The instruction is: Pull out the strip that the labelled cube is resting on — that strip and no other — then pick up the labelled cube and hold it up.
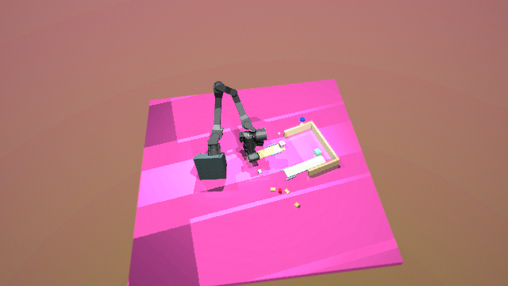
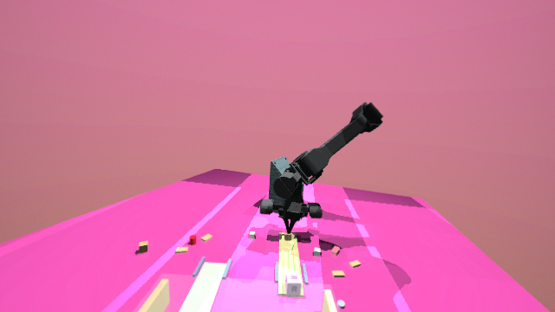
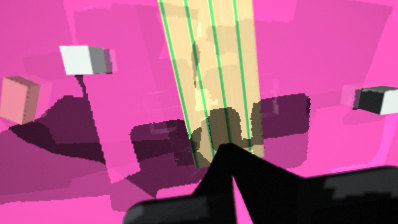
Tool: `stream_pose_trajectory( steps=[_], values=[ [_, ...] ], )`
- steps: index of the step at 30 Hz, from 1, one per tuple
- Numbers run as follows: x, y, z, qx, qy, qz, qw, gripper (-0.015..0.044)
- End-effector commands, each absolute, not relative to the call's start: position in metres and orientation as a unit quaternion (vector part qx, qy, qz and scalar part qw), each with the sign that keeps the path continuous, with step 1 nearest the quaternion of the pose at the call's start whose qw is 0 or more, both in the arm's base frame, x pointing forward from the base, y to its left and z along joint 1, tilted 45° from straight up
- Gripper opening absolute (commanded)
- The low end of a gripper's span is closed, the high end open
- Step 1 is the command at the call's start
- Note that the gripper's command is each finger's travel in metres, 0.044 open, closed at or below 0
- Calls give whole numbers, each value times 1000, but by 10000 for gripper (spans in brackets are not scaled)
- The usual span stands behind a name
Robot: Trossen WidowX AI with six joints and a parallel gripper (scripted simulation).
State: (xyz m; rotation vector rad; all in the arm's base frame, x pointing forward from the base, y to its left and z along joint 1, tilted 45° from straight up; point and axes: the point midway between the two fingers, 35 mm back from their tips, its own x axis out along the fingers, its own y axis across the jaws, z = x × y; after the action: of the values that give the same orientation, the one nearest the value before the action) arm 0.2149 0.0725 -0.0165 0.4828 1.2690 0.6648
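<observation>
The yellow striped strip [image 1: 270, 151] [image 2: 288, 256] [image 3: 215, 65] lies flat on the counter [image 1: 278, 238] [image 2: 87, 269] [image 3: 330, 30], its long axis running from the claw [image 1: 254, 157] [image 2: 289, 230] [image 3: 226, 149] towards the labelled cube [image 1: 282, 144] [image 2: 294, 285]. The claw is narrow, fingers together with nothing between them, tips down at the strip's arm-side end; whether they touch it, I cannot tell. The cube sits upright on the strip's opposite end. Any further pull should follow that axis back towards the arm's base, as sideways drift could twist the strip and unsettle the cube.
</observation>
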Motion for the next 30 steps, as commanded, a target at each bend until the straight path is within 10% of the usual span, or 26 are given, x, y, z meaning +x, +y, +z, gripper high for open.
stream_pose_trajectory(
  steps=[1,5,22,30],
  values=[
    [218,52,4,215,571,303,732,0],
    [218,51,6,216,571,303,731,0],
    [283,49,27,180,555,330,742,440],
    [313,48,39,180,555,330,742,440]
  ],
)
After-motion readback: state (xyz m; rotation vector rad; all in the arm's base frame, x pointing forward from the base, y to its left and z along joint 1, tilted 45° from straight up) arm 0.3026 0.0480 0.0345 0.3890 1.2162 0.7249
